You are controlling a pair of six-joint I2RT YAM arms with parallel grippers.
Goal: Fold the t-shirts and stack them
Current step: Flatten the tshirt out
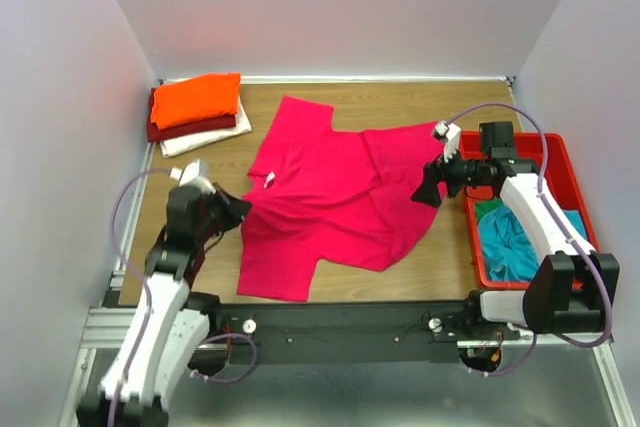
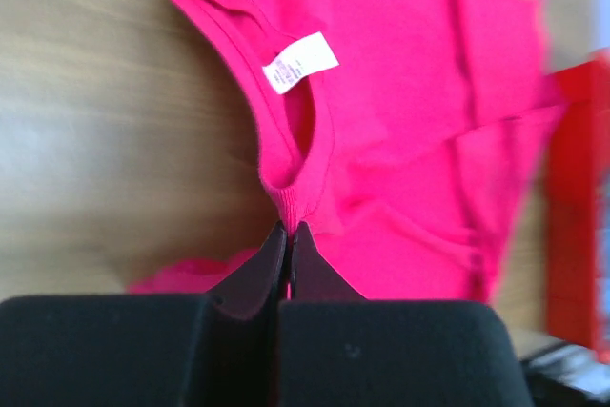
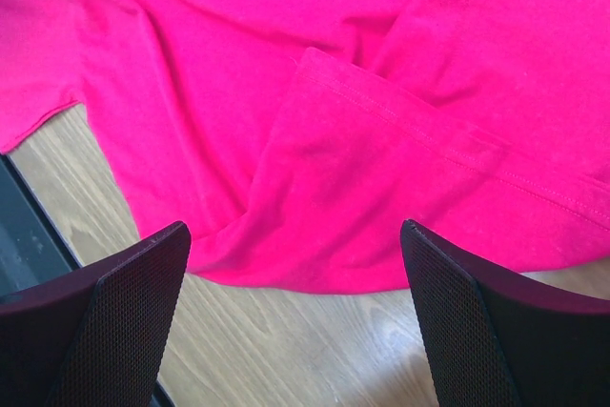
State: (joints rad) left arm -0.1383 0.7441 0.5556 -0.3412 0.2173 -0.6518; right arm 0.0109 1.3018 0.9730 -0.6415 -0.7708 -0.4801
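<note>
Pink-red t-shirt [image 1: 330, 197] lies spread mid-tabletop [image 1: 400, 107] in the top view, rumpled toward 3 o'clock. Folded shirts [image 1: 197, 107] sit stacked at 10 o'clock, likely the finished pile.

In the left wrist view, the left claw [image 2: 289, 235] is pinched together on the collar, probably to pull it flat. The white neck label [image 2: 299, 62] is too blurred to read.

In the right wrist view, the right claw [image 3: 295, 231] hangs spread apart over a doubled-over hem, gripping nothing.

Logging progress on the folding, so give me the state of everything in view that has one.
Pink shirt: spread out, rumpled, collar pinched.
Stack: three folded shirts, orange on top.
Teal shirt: crumpled in tray.
Green shirt: crumpled in tray.
Left gripper: shut on pink shirt.
Right gripper: open over pink shirt.
</note>
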